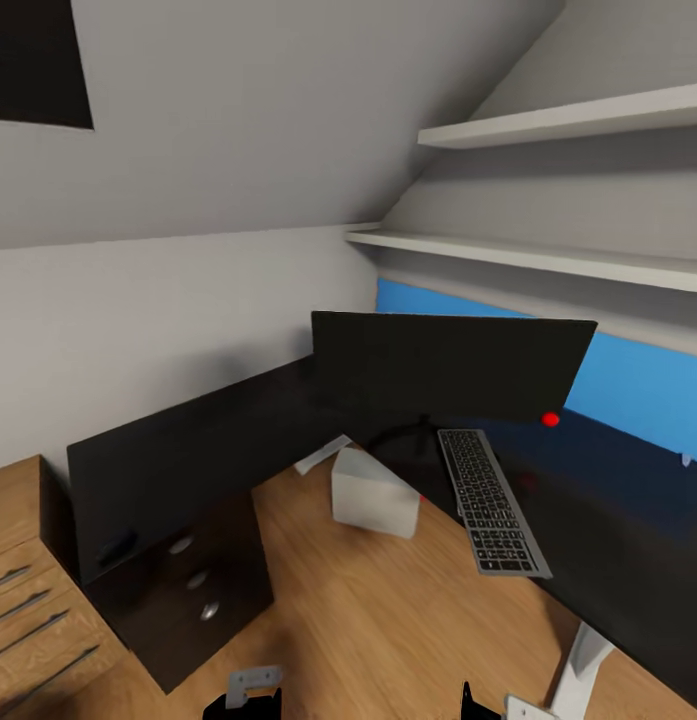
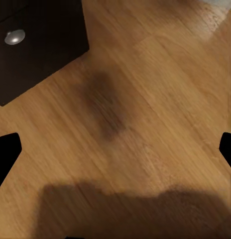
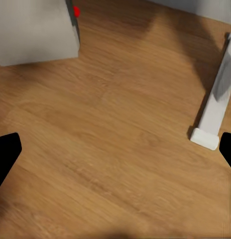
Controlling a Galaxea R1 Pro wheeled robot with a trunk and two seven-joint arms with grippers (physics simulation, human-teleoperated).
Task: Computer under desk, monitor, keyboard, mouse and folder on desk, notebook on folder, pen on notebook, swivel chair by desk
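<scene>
Computer (image 3: 33, 30) beyond open right claw (image 3: 115, 149)

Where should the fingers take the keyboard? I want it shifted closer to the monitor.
Probably across its narrow width, at the near end, which reaches or slightly overhangs the desk edge. The keyboard lies flat, long and thin, running away from the robot toward the monitor, so coming from above with fingers spanning the long edges suits it best.

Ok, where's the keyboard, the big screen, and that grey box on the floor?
keyboard (image 1: 490, 502): head view, middle of its black keys.
monitor (image 1: 443, 368): head view, centre of the dark screen.
computer (image 1: 373, 493): head view, its light grey side, standing on the wood floor.
</scene>
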